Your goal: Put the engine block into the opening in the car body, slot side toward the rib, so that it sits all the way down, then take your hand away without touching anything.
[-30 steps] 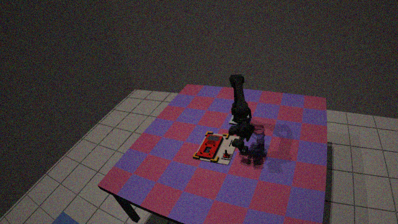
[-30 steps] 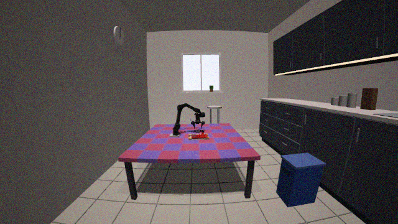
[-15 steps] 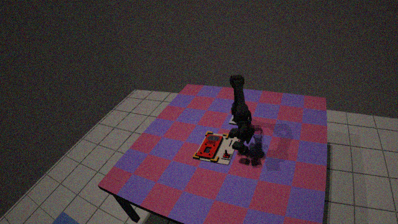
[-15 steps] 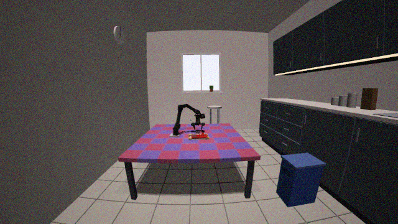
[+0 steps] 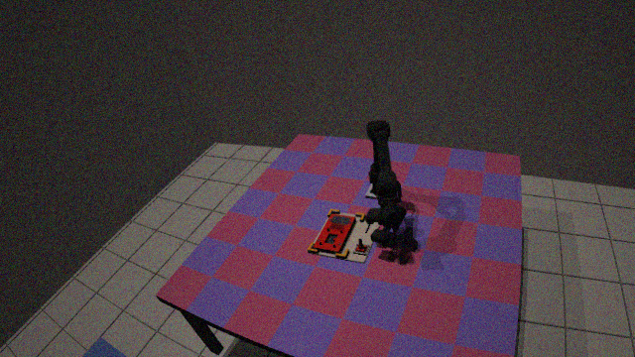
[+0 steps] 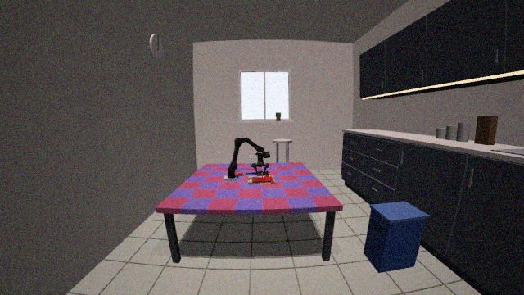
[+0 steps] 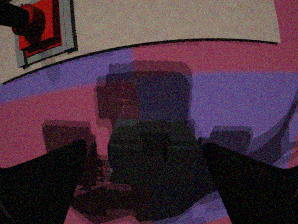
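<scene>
The red car body [image 5: 345, 230] [image 6: 262, 179] lies on the cream board [image 5: 355, 255] [image 7: 175, 20]; its dark opening [image 5: 331, 238] shows in the top view, but the rib is too small to tell. My gripper [image 5: 395, 243] [image 6: 262, 174] [image 7: 148, 148] is open, pointing down low over the table beside the board. The engine block [image 7: 150, 167] is a dark greenish-grey shape in deep shadow between the two open fingers in the wrist view. Its slot cannot be made out clearly. The block is hidden behind the gripper in the top view and too small to tell in the exterior view.
A red switch block [image 5: 361, 248] [image 7: 54, 27] with an upright black lever stands on the board's near part, at the upper left of the wrist view. Yellow corner brackets [image 5: 342, 255] surround the car body. The arm's shadow falls across the table [image 5: 317, 317].
</scene>
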